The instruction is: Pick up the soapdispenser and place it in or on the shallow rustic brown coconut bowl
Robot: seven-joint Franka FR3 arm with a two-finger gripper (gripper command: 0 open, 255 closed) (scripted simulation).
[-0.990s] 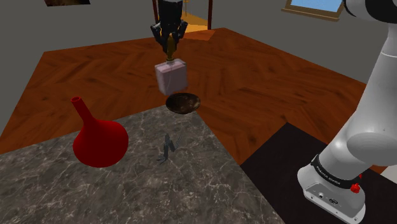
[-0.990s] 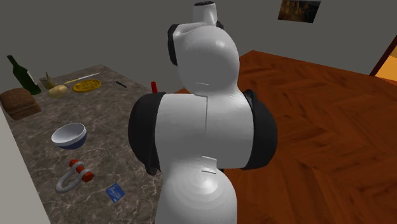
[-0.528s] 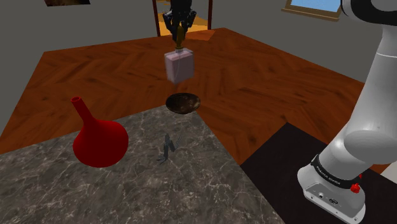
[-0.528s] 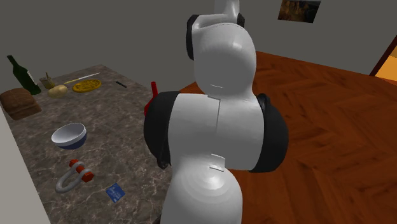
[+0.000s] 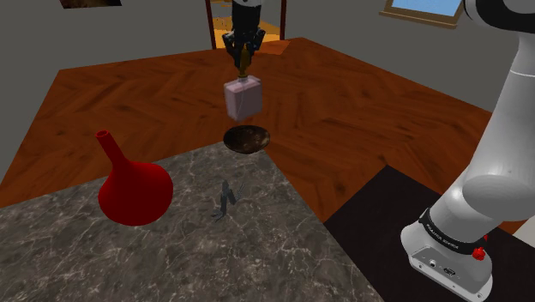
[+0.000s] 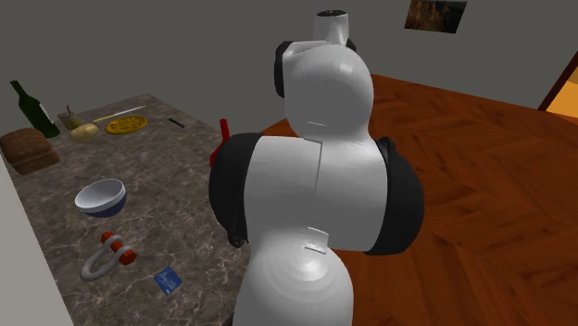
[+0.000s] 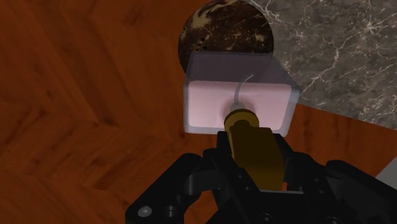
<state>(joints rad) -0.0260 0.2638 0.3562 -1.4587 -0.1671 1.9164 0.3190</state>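
Observation:
My black gripper [image 5: 243, 53] hangs high over the far corner of the marble counter, shut on the brass pump of the soap dispenser [image 5: 243, 99], a square pale-pink bottle. The bottle dangles clear above the dark brown coconut bowl [image 5: 247, 139], which sits at the counter's corner. In the wrist view the dispenser [image 7: 236, 102] lies beyond the gripper [image 7: 254, 162], with its brass pump clasped between the fingers. The bowl [image 7: 226, 32] shows past the bottle's far side, partly covered by it.
A red round-bellied vase [image 5: 133, 186] stands on the marble counter [image 5: 154, 257], and a small grey figurine [image 5: 225, 199] is nearer the bowl. In the second exterior view the arm [image 6: 320, 185] blocks the middle; a white bowl [image 6: 99, 196], bread, bottle and plate sit on the counter.
The gripper has carried the dispenser from further toward the shoulder view's left to a spot more directly over the bowl, then lowered it slightly. The bowl and vase have not moved.

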